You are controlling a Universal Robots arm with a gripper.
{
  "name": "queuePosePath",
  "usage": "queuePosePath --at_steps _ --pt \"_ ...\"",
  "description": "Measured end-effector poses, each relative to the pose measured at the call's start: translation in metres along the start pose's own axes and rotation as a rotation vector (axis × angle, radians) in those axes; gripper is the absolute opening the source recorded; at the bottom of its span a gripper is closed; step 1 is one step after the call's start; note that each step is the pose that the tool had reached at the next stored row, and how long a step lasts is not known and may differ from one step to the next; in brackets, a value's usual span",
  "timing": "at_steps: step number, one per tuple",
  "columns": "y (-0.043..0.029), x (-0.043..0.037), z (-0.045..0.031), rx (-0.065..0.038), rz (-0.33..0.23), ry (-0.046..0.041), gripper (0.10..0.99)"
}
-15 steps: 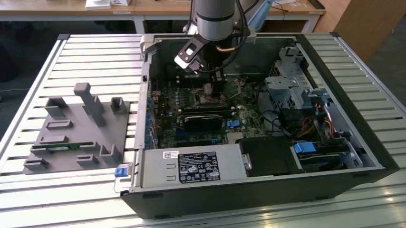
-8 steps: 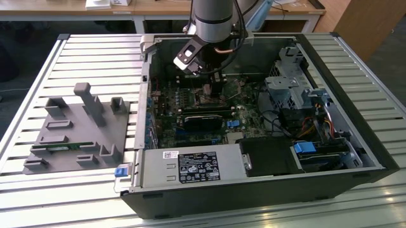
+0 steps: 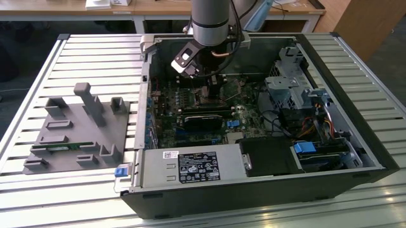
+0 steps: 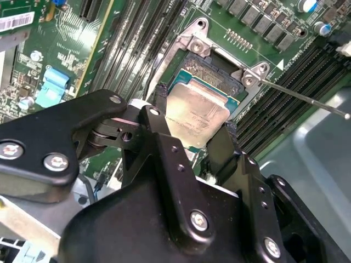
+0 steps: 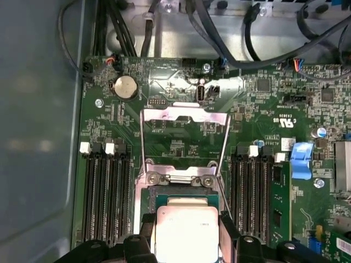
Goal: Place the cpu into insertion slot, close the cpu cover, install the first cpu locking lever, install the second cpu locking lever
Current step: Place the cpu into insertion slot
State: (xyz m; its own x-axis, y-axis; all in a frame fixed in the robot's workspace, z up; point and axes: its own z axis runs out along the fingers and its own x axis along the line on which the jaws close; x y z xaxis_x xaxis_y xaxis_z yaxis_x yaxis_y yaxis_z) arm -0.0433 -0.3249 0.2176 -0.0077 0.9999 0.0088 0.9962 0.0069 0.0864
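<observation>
My gripper point(image 3: 204, 78) reaches down into the open computer case, over the motherboard. In both wrist views its black fingers point(image 4: 160, 104) sit on two opposite edges of the cpu point(image 4: 197, 115), a flat square chip with a dull silvery top. The gripper point(image 4: 195, 109) is shut on the cpu, which sits at the insertion slot point(image 4: 214, 68); I cannot tell whether it touches it. In the first wrist view the cpu point(image 5: 186, 230) lies between the fingertips of the gripper point(image 5: 186, 219). The cpu cover point(image 5: 184, 114) is swung open, lying back beyond the socket. A thin locking lever point(image 4: 301, 98) sticks out free.
Dark memory slots point(image 5: 104, 192) flank the socket on both sides. A blue connector point(image 5: 300, 160) and cables point(image 5: 230, 33) lie near the case wall. In the exterior view, a grey fixture point(image 3: 76, 133) stands on the slatted table at the left; a power supply point(image 3: 190, 167) fills the case front.
</observation>
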Motion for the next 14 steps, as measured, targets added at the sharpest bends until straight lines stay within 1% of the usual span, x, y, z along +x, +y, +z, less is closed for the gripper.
queuePosePath --at_steps 8,14 --pt "-0.0010 0.0037 0.0086 0.001 0.001 -0.0016 0.541" --pt "-0.0015 0.0037 0.0143 0.001 0.001 -0.0017 0.541"
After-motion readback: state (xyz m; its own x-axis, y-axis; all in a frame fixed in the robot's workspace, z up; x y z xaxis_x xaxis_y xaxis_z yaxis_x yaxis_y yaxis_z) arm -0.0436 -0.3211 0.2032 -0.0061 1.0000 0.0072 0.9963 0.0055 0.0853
